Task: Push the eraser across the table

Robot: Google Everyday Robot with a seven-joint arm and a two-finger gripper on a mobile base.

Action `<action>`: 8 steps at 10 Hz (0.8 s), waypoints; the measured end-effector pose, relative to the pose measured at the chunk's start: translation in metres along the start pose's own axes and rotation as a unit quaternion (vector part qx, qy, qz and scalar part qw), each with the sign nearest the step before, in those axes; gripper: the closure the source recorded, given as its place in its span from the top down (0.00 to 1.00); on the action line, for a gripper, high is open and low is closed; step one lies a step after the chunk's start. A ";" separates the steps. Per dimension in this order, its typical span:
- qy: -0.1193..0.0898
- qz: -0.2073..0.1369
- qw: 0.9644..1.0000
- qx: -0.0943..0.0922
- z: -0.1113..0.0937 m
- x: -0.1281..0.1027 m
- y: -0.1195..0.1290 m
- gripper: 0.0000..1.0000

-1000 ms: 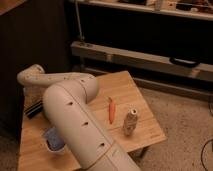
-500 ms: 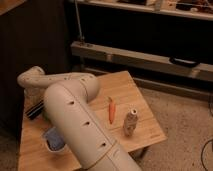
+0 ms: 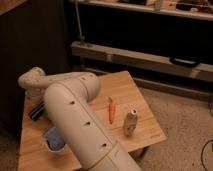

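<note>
Currently the eraser, a green thing mostly hidden by the arm, lies on the left part of the table, close to its left edge and about halfway along that side. It lies on the light wooden planks.

Just left of the eraser, the black gripper with pale stripes hangs down from the pale, rounded wrist at the far end of the arm. Its fingers are together. The arm's bulk hides most of the eraser, so I cannot tell whether the gripper touches it or only stands right next to it.

The arm itself is a thick cream-coloured tube. It rises from the bottom of the view, runs diagonally up and to the left over the table, then bends at an elbow towards the wrist, covering much of the tabletop's middle.

Nearer the viewer than the eraser, a blue-grey sponge sits in a white cup, partly tucked behind the arm. To the right of the arm, an orange object, thin and carrot-like, lies flat near the middle of the table. Just beyond it to the right, a pale bottle stands upright, apart from the orange object and well apart from the eraser.

Beyond the table, a long grey rail runs across dark shelving, and the speckled floor shows on the right.
</note>
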State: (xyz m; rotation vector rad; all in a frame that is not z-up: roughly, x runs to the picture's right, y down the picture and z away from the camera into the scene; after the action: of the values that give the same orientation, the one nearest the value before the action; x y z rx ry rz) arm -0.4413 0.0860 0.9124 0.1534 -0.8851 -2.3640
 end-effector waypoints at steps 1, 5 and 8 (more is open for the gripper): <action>-0.003 0.000 1.000 -0.003 -0.001 -0.003 0.004 0.00; -0.013 -0.001 1.000 -0.011 -0.001 -0.019 0.020 0.00; -0.018 0.004 1.000 -0.015 -0.010 -0.044 0.044 0.00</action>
State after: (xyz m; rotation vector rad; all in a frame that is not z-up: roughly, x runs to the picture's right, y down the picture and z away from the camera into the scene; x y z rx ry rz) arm -0.3806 0.0790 0.9281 0.0954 -0.8644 -2.3777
